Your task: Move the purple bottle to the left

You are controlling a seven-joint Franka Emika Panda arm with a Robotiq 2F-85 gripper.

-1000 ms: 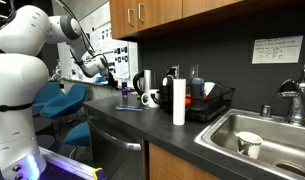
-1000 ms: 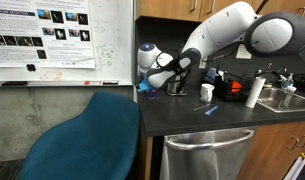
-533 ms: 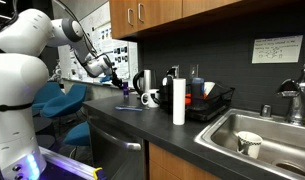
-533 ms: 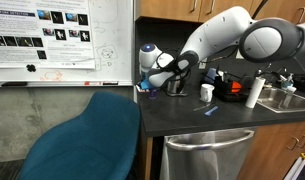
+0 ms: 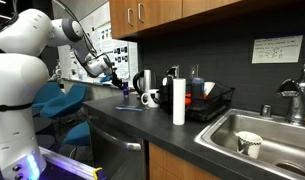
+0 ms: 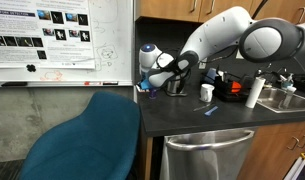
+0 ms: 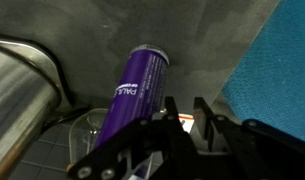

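an exterior view shows the sink (image 5: 224, 128) holding a pale cup (image 5: 249, 144); the wrist view does not. it shows the purple bottle (image 7: 137, 85) (white lettering) at the counter's left end, just ahead of the gripper (image 7: 184, 108); i cannot tell whether the jaws grip it.

We get even, soft room light in both exterior views; our wrist view is dim, the bottle (image 7: 138, 88) fairly sharp.

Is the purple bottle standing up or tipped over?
Standing up. The purple bottle is tiny but upright beside the claw in an exterior view, and slanted across the wrist view.
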